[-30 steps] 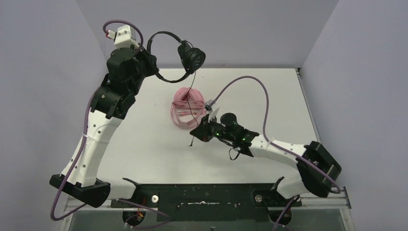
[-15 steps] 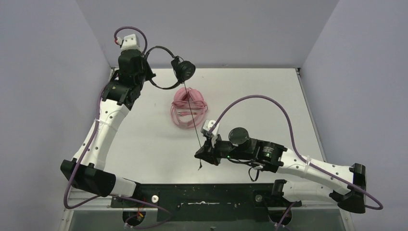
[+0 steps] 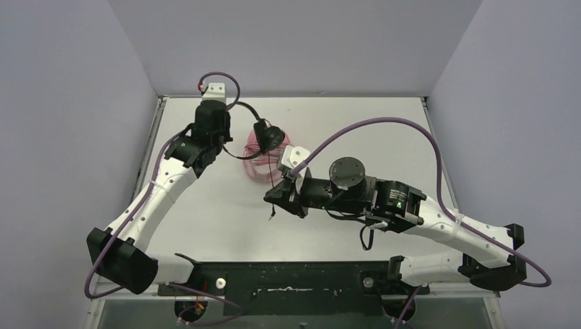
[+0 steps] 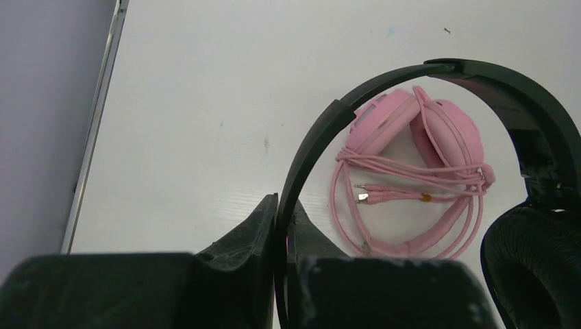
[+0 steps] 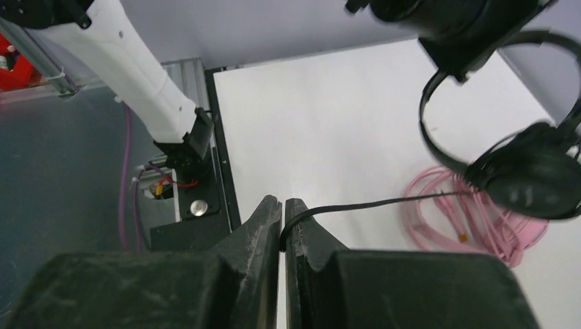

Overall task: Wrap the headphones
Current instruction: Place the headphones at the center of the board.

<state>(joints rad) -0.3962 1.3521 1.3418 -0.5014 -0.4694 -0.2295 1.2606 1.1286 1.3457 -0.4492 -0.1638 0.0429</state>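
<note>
Pinching the black cable point(image 5: 356, 203) between its pressed-together fingers, the right gripper point(image 3: 275, 199) sat near the middle of the table point(image 3: 384, 130), slightly toward 7 o'clock. From there the cable ran toward 12 o'clock up to the earcup point(image 3: 267, 135) of the black headset point(image 4: 384, 81). That earcup hung over the pink headset point(image 3: 259, 163), which lay on the table at about 11 o'clock, wound in its own pink cord. Farther off, toward 10 o'clock, the left gripper point(image 4: 282, 205) was clamped on the black headband point(image 4: 322, 130), with no gap showing.
</note>
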